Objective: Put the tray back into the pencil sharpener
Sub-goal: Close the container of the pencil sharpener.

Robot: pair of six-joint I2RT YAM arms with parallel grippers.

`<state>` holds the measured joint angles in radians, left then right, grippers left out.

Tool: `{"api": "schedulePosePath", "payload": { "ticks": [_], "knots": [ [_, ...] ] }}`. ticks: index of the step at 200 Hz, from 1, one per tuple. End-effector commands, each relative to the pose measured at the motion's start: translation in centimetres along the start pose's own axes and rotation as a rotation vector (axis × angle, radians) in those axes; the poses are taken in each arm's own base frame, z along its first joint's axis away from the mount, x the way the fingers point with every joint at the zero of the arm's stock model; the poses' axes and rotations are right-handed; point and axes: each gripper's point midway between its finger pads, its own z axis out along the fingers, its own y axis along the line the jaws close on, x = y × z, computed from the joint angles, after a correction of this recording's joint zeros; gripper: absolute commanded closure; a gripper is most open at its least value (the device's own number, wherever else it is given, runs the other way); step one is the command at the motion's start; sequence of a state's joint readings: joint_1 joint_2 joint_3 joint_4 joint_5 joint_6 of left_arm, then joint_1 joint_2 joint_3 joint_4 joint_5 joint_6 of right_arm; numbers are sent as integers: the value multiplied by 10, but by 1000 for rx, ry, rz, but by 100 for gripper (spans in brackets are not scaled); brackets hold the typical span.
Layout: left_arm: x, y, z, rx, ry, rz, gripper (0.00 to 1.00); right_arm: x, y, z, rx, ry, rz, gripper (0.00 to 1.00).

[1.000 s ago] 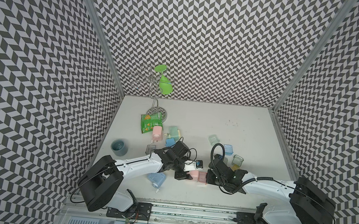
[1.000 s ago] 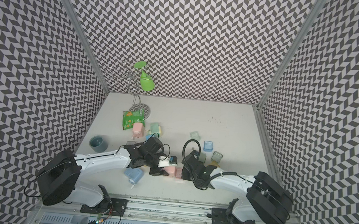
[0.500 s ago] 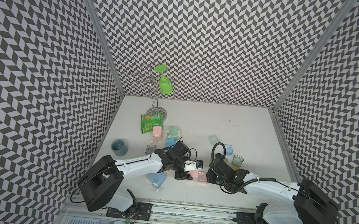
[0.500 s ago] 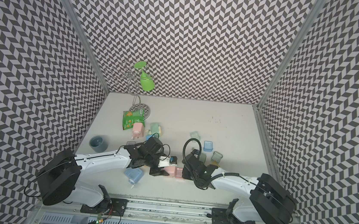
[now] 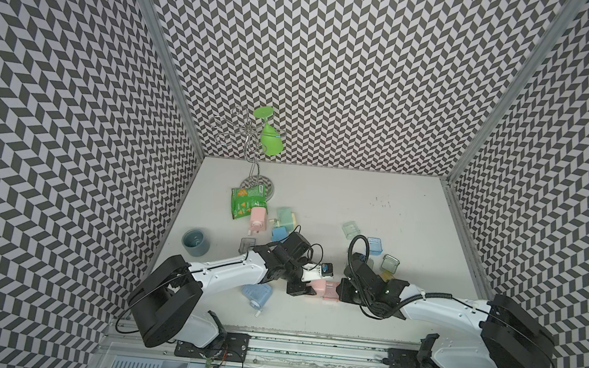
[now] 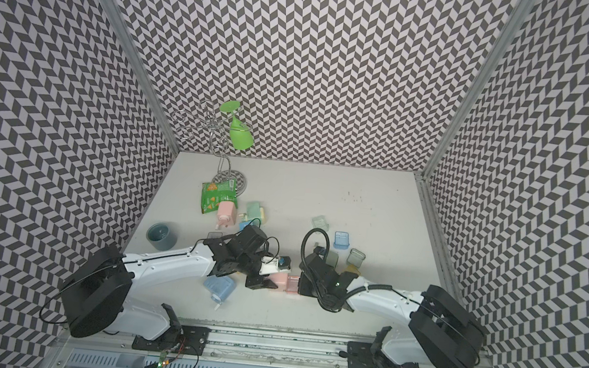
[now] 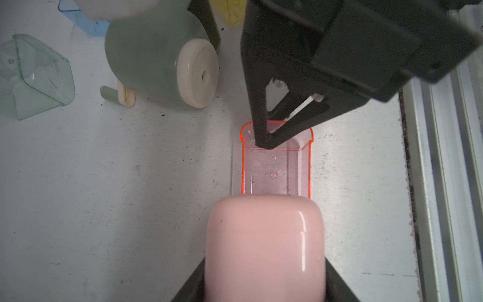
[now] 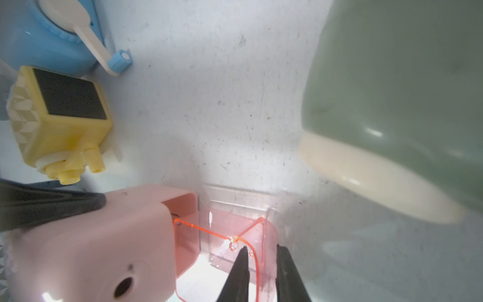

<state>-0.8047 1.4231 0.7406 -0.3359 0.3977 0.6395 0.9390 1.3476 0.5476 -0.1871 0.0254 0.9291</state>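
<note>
Hardly anything has moved since a second ago; your arms sit where they were. Your left pincer clamps the pink pencil sharpener from both sides on the surface; the clear red tray lies with one end just inside the sharpener's opening, the rest sticking out; your right pincer pinches the tray's end wall farthest from the sharpener, jaws narrow.

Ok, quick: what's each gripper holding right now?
Left gripper: closed on the pink pencil sharpener.
Right gripper: closed on the end wall of the tray.
</note>
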Motion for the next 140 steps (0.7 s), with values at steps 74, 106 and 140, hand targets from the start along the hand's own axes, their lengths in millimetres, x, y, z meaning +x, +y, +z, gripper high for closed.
{"api": "schedulePosePath", "payload": {
  "ticks": [74, 106, 140],
  "knots": [
    [-4, -2, 1, 8, -16, 6, 54, -2, 13, 6, -75, -1, 43, 81],
    [-7, -2, -2, 3, -24, 4, 54, -5, -3, 6, 4, -26, 52, 82],
    [-8, -4, -4, 0, -29, 10, 54, -8, -5, 3, 11, -42, 66, 83]
  ]
}}
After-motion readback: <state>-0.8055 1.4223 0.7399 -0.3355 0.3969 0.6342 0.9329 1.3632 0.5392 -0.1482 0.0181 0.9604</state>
